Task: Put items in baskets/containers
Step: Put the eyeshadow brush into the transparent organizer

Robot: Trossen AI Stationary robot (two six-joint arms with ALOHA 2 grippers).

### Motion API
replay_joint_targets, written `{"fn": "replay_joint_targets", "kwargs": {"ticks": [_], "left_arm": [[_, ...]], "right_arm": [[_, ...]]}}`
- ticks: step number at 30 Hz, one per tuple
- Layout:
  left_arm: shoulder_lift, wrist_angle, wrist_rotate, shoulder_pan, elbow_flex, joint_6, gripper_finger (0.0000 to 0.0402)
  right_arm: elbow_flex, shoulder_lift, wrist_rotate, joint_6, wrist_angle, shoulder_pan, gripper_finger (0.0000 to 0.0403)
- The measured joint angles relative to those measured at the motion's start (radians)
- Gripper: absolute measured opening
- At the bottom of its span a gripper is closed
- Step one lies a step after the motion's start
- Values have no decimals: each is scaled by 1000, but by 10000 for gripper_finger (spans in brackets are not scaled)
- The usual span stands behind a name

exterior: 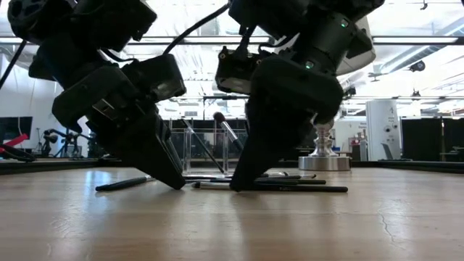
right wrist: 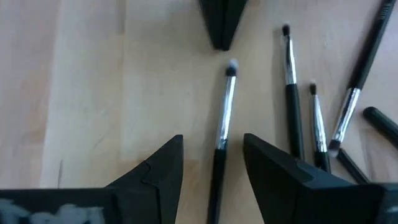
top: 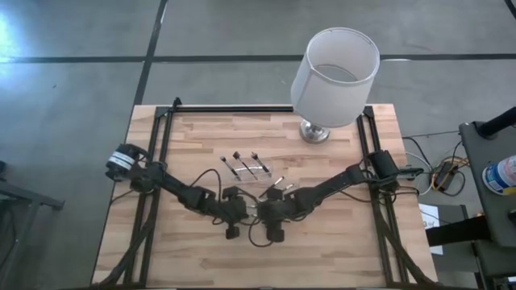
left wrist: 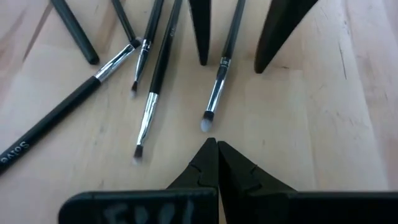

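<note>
Right wrist view shows my right end effector (right wrist: 212, 163) spread wide, its two dark fingers standing either side of one brush (right wrist: 224, 124) without touching it: a thin stick with a black handle, a silvery ferrule and a small pale rounded tip. That tip points toward my left end effector (left wrist: 217, 149), whose fingers are pressed together into a single point just short of the bristles, gripping nothing. Beside this brush lie more of the same kind (right wrist: 317, 118), black handles with shiny metal collars and tiny dark or pale tips, fanned at loose angles and partly overlapping on the wooden counter (top: 201, 137). In the left wrist view one long black handle (left wrist: 56, 127) carries white lettering I cannot read whole. From the high view both end effectors meet near the middle of the counter, slightly toward its front edge, with the scattered brushes (top: 246, 165) just behind them; three stand leaning in a short row there, and others sit close to my right arm. A faint clear holder seems to hold the leaning three, though I cannot make out its edges. A white drum-shaded lamp (top: 334, 76) on a metal base stands well apart at the far right of the counter. In the low view both end effectors touch down at the wood among the flat-lying brushes.
</note>
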Motion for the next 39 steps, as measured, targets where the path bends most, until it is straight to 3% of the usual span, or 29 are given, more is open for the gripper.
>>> {"fn": "replay_joint_targets", "kwargs": {"ticks": [7,13,20,25,29,39], "left_arm": [[-42,-53,6,-12,-3,-23,0],[-124,-127,-50,-15,-29,-21,0],[-256,-125,-111,-13,-148,-78,0],[-349,-124,-120,-12,-243,-129,0],[-405,-122,-120,-12,-300,-175,0],[-448,-75,-115,-13,-361,-279,0]], "right_arm": [[52,29,3,-12,-74,-1,144],[55,32,28,-42,-110,7,79],[57,38,59,-39,-145,18,16],[86,38,44,-75,-197,21,12],[129,40,-48,-60,-243,12,10],[197,47,-111,38,-244,-33,9]]}}
